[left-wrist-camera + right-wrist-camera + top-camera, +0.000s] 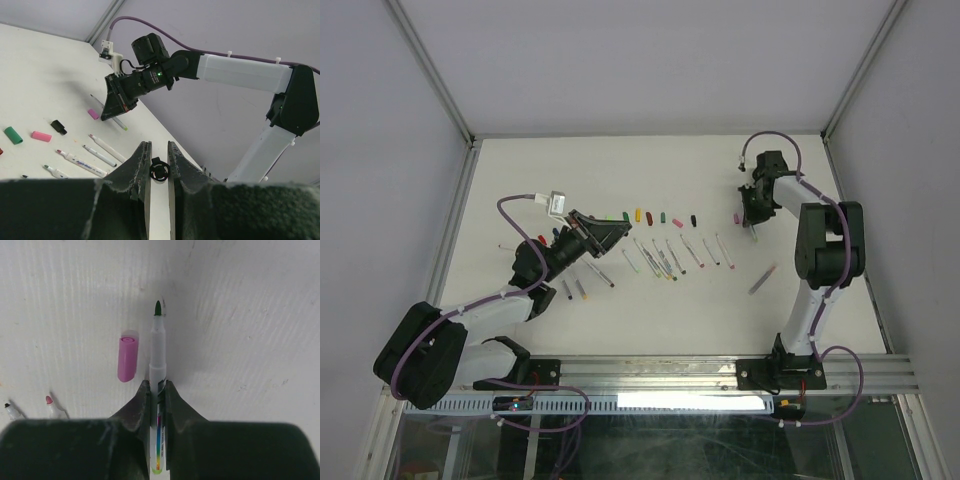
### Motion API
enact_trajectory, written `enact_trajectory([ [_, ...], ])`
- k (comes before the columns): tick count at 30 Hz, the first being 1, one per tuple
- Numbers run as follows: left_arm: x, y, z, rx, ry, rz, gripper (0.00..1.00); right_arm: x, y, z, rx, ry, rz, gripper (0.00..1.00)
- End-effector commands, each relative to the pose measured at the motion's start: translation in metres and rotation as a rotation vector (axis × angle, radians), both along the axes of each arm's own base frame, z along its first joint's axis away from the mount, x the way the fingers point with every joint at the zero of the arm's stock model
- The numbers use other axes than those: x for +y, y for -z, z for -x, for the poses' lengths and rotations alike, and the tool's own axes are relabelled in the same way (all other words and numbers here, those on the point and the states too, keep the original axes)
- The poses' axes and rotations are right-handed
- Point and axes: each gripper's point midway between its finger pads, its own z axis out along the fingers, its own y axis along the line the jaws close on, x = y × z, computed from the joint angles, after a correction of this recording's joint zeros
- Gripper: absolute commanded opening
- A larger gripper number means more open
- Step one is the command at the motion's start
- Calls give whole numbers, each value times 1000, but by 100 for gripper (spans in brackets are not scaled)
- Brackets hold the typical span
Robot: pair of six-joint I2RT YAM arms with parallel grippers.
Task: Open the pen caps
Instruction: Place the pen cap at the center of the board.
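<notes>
My left gripper [616, 232] [159, 148] is shut on a small black pen cap [159, 170], seen end-on between its fingers and held above the table. My right gripper [754, 220] [158, 386] is shut on a white pen barrel [158, 357] with a bare dark green tip, held low over the table. A purple cap [127, 359] [737, 218] lies just left of that pen. A row of loose caps lies at mid-table: green [625, 216], yellow [638, 214], red [649, 217], pink [678, 221], black [693, 219].
Several uncapped white pens [665, 256] lie in a row below the caps. One grey pen [762, 278] lies apart at the right. More pens and caps [575, 288] lie by the left arm. White walls stand around the table [620, 170].
</notes>
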Motion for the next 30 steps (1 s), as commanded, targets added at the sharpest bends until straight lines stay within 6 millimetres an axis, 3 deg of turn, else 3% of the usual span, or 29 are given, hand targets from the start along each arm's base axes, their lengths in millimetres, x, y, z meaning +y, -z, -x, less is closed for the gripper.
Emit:
enact_trajectory([
  [1, 3, -9, 3, -29, -2, 23, 0, 17, -14, -22, -87, -50, 56, 0],
  [13, 1, -6, 4, -17, 12, 27, 0, 61, -12, -14, -95, -193, 20, 0],
  [17, 1, -6, 5, -14, 21, 31, 0, 56, -25, -10, -122, -175, -12, 0],
  [23, -10, -3, 7, -2, 57, 25, 0, 40, -51, 13, -169, -133, -95, 0],
  [27, -29, -1, 3, 4, 85, 14, 0, 22, -45, 30, -129, -78, -95, 0],
  [30, -57, 4, -5, 21, 107, -16, 0, 11, -30, 41, -83, -49, -79, 0],
])
